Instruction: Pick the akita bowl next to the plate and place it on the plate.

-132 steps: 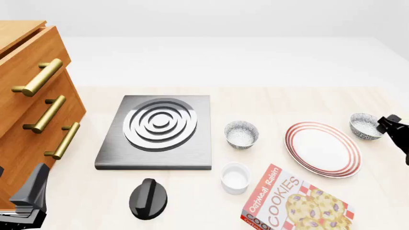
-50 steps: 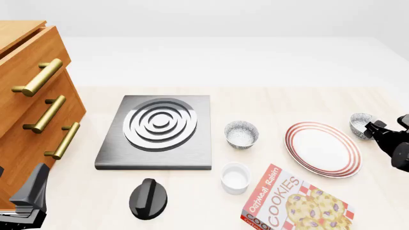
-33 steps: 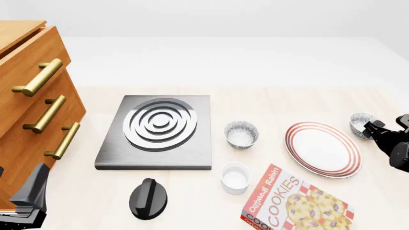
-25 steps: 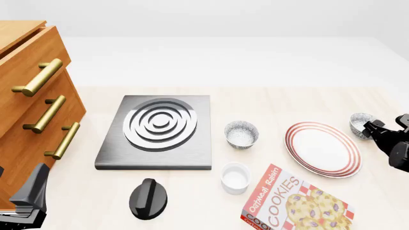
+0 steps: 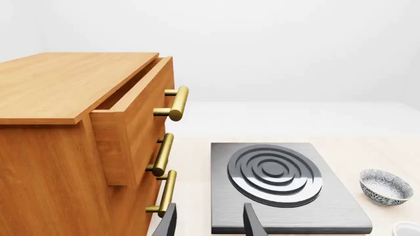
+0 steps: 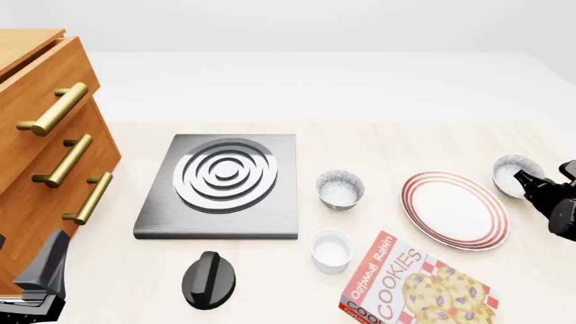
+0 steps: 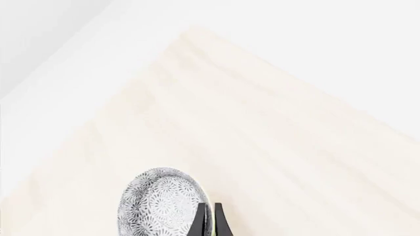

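The akita bowl (image 6: pixel 513 173), speckled grey outside and white inside, is just right of the red-ringed plate (image 6: pixel 454 209), tilted so its inside shows. My right gripper (image 6: pixel 524 178) is shut on its right rim. In the right wrist view the two dark fingertips (image 7: pixel 200 215) pinch the rim of the akita bowl (image 7: pixel 157 206), which looks tilted above the table. My left gripper (image 6: pixel 40 273) rests at the near left corner. Its fingers (image 5: pixel 168 222) stand apart with nothing between them, so the left gripper (image 5: pixel 208 223) is open.
A second identical bowl (image 6: pixel 340 188) stands left of the plate, with a white cup (image 6: pixel 331 250) in front of it. A cookie box (image 6: pixel 414 287) lies near the front edge. A stove plate (image 6: pixel 222 185), a black knob (image 6: pixel 208 279) and a wooden drawer cabinet (image 6: pixel 45 155) fill the left side.
My right gripper came down onto the right bowl's rim and shut on it. In the last half second the bowl has tipped and risen slightly. The left arm has not moved.
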`<state>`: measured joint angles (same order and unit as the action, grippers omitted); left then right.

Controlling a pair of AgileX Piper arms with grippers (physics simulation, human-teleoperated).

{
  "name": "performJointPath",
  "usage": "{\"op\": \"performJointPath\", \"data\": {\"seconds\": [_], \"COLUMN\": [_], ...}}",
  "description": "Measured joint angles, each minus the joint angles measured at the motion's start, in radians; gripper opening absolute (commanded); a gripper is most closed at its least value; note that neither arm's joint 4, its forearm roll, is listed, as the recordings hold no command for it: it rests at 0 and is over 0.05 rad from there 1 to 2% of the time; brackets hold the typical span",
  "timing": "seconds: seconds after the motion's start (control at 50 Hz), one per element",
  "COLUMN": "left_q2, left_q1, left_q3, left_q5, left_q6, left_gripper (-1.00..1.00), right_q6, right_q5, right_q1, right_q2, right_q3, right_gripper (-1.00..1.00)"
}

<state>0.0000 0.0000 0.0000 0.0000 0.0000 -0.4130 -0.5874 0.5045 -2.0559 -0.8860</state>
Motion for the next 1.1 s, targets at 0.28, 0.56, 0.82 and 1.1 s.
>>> {"op": "performJointPath", "data": {"seconds": [0.28, 0.56, 0.82, 1.1], "left_q2": [0.000, 0.000, 0.000, 0.000], "left_q1": [0.000, 0.000, 0.000, 0.000], "left_q3": [0.000, 0.000, 0.000, 0.000], "left_q5": [0.000, 0.000, 0.000, 0.000], "left_q6": [0.000, 0.000, 0.000, 0.000], "left_gripper": [1.00, 1.00, 1.00, 1.00], "right_q6": [-0.021, -0.040, -0.060, -0.080], "right_q5": [0.022, 0.053, 0.076, 0.104], "right_q1": [-0.003, -0.002, -0.007, -0.022], "right_q2": [0.022, 0.080, 0.146, 0.218], "right_q3": [0.007, 0.031, 0.056, 0.076], "right_gripper": [-1.00, -1.00, -1.00, -1.00]}}
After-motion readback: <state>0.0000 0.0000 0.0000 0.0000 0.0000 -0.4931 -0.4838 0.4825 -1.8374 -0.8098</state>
